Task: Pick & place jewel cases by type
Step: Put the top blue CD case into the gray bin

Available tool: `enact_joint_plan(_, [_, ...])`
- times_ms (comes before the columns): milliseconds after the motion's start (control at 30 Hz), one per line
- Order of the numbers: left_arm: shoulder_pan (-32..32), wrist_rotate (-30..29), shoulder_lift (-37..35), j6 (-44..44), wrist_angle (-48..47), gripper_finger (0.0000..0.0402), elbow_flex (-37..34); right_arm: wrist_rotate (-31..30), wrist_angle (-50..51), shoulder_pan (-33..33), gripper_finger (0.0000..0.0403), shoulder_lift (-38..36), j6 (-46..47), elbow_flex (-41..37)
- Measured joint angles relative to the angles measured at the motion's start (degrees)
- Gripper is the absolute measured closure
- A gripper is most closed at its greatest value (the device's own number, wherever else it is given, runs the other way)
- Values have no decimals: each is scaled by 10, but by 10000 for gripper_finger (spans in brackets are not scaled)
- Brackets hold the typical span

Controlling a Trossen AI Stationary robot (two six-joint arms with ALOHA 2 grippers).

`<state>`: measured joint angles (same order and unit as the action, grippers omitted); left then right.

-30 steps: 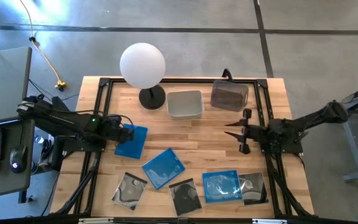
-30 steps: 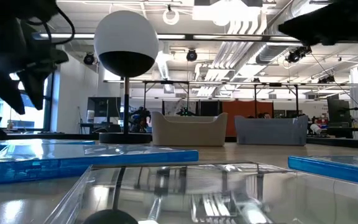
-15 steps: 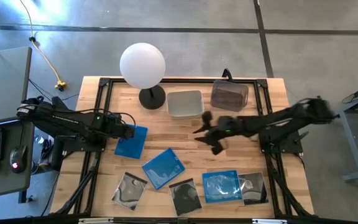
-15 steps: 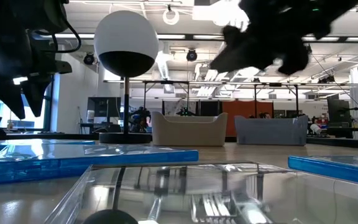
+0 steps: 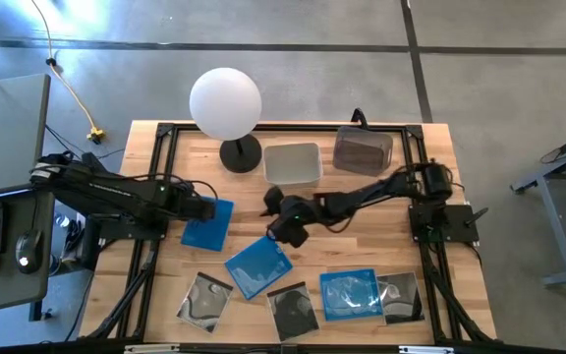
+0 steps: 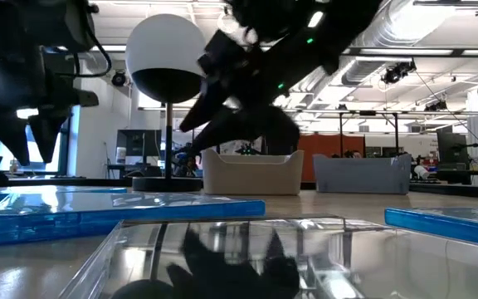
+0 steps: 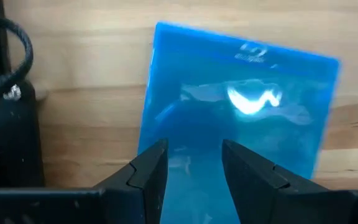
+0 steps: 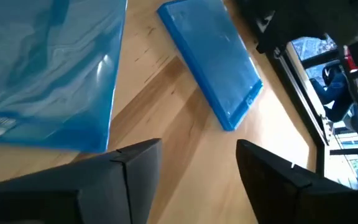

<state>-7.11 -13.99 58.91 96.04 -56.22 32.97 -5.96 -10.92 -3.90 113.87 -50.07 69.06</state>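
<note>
Right tool [image 5: 281, 222], open and empty, is hovering just beside the middle blue case [image 5: 258, 265], while left tool [image 5: 204, 208], part-open and empty, is hanging over another blue case [image 5: 209, 224].

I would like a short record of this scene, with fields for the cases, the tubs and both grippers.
blue jewel cases: three; left one, middle one, right one
clear jewel cases: three, along the near edge, e.g.
tubs: light tub, dark tub, both at the far edge
left gripper: open, over the left blue case
right gripper: open, reached across to the middle, just beyond the middle blue case
globe lamp: far edge, left of the tubs
</note>
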Motion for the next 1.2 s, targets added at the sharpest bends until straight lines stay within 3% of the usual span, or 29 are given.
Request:
enact_joint_plan(300, [0,-49,92,81,-5,253,0,0,-2,0,194,32,-41,26])
enact_joint_plan(433, [0,-18,142,96,37,254,0,-23,7,0,194,32,-44,25])
enact_joint_plan(600, [0,-14,197,87,92,254,3,-60,13,2,194,31,-45,25])
enact_joint_plan(767, [-5,-26,200,78,189,254,26,-79,37,2,194,31,-66,24])
enact_joint_plan(1000, [-4,-54,200,-20,191,254,81,-99,95,2,194,31,-75,24])
enact_joint_plan(1200, [-4,-73,200,-25,116,254,91,-8,103,2,194,31,-72,24])
